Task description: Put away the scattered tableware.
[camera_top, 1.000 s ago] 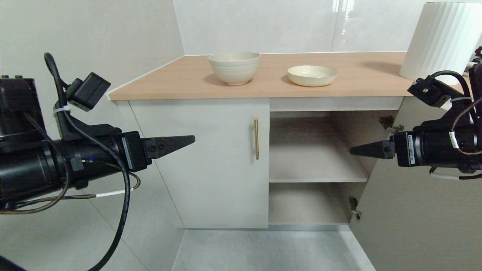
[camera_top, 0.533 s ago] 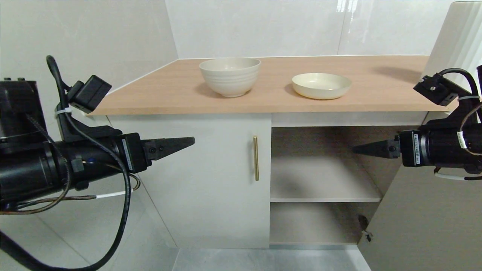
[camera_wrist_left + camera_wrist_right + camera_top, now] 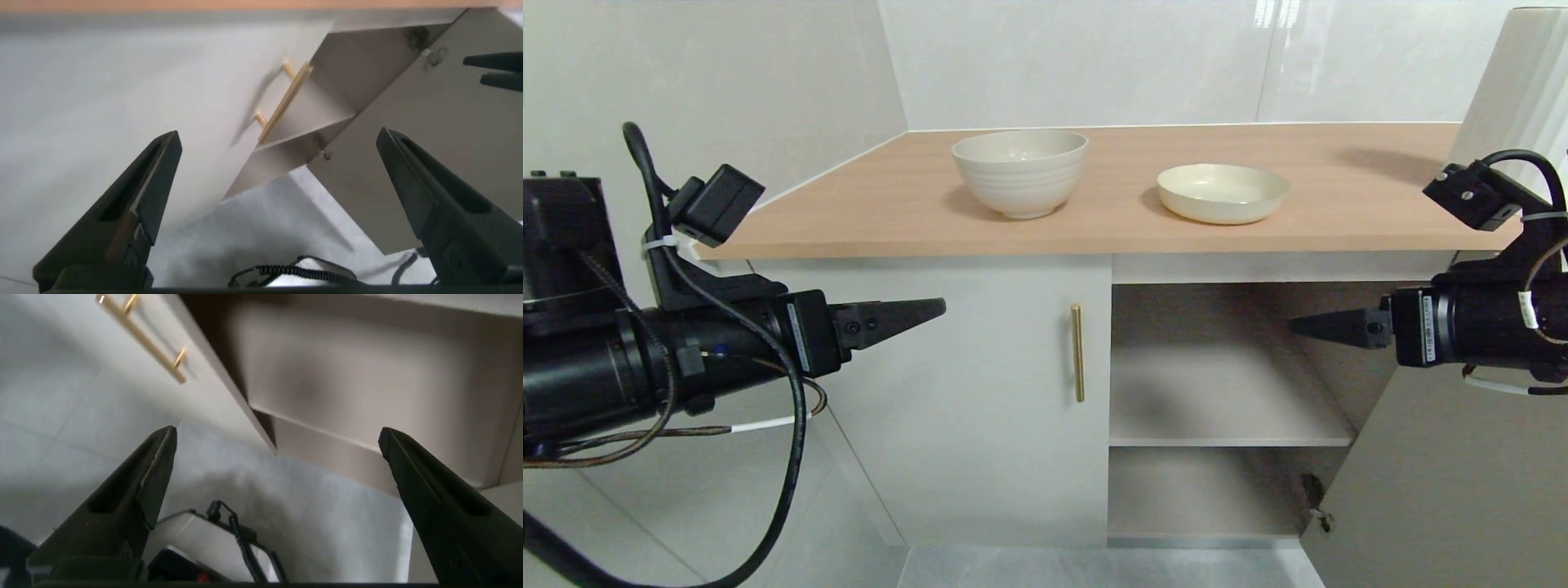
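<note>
Sees the whole head view shifted against a second ago, with cabinet and light wooden worktop [image 3: 1339, 196] drawn larger and lower in the picture. Takes that as camera travel, not as any move of the tableware. Finds the ribbed cream ceramic bowl [image 3: 1020, 173] and the shallow cream ceramic dish [image 3: 1223, 193] keeping the same places on the worktop, bowl to the left, dish to the right, well apart, both upright. Finds the left pincer [image 3: 931, 308] holding its place in the picture, level in front of the closed white cabinet door [image 3: 980, 392], below the worktop's edge, fingers [image 3: 143, 192] spread wide in the left wrist view, released, gripping nothing. Finds the right pincer [image 3: 1294, 327] at nearly the same place in the picture as before, level with the upper part of the open compartment, fingers [image 3: 139, 482] likewise spread wide, released. Notes a slim brass bar handle [image 3: 1078, 353] upright on the closed door's right edge. Notes a pale inner shelf [image 3: 1225, 408] splitting the open compartment into upper and lower space. Notes the swung-out white right door [image 3: 1445, 490] standing beneath the right arm. Notes a tall white ribbed cylinder [image 3: 1515, 90] at the worktop's far right end.
</note>
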{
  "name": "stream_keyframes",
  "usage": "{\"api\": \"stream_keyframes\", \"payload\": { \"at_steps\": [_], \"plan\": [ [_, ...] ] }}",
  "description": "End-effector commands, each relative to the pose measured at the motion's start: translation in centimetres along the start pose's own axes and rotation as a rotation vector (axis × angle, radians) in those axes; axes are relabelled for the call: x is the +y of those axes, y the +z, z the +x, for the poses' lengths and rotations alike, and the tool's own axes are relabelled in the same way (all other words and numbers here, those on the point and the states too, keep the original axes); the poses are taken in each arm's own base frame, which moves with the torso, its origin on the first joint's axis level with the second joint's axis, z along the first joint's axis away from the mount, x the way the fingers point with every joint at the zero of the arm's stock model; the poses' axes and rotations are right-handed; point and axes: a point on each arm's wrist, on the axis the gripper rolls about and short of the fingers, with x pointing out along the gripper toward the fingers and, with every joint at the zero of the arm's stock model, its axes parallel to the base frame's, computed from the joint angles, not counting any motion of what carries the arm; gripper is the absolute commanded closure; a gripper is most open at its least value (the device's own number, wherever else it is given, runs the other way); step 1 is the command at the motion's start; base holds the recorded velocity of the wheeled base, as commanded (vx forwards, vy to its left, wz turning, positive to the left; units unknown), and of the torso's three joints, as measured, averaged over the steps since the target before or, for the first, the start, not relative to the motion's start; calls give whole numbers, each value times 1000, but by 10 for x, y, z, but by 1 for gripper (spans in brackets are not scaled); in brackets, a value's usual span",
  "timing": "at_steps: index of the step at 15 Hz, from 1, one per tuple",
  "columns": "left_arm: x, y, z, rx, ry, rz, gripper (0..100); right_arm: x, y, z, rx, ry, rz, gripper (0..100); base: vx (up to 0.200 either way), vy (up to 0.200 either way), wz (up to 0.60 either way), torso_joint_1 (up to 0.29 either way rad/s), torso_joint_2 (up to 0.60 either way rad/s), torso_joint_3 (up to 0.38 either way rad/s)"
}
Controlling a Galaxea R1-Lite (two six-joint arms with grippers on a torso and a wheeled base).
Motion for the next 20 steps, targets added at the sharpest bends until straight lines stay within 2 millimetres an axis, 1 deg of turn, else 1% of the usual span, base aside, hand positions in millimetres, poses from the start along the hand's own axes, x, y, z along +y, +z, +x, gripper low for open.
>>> {"api": "stream_keyframes", "payload": {
  "at_steps": [1,4,7,10,16,18,20],
  "plan": [
    [0,0,0,-1,0,0,0,3,-1,-6,-11,12,-7,0,0,0,0,85,-295,-198],
    [0,0,0,0,-2,0,0,3,0,-7,-14,13,-9,0,0,0,0,128,-305,-263],
    [1,-2,3,11,1,-5,0,3,0,-5,-11,12,-15,0,0,0,0,89,-530,-276],
    [3,-4,6,24,2,-9,0,3,0,-2,-18,13,-16,0,0,0,0,248,-461,-284],
    [4,-6,11,39,-12,-13,0,0,-1,11,-8,7,-15,0,0,0,0,218,-474,-269],
    [7,-4,18,34,-13,-11,0,-2,-1,16,-13,-1,-13,0,0,0,0,210,-491,-266],
    [12,4,35,0,-22,5,0,-7,2,25,-29,-13,-11,0,0,0,0,237,-505,-278]
  ]
}}
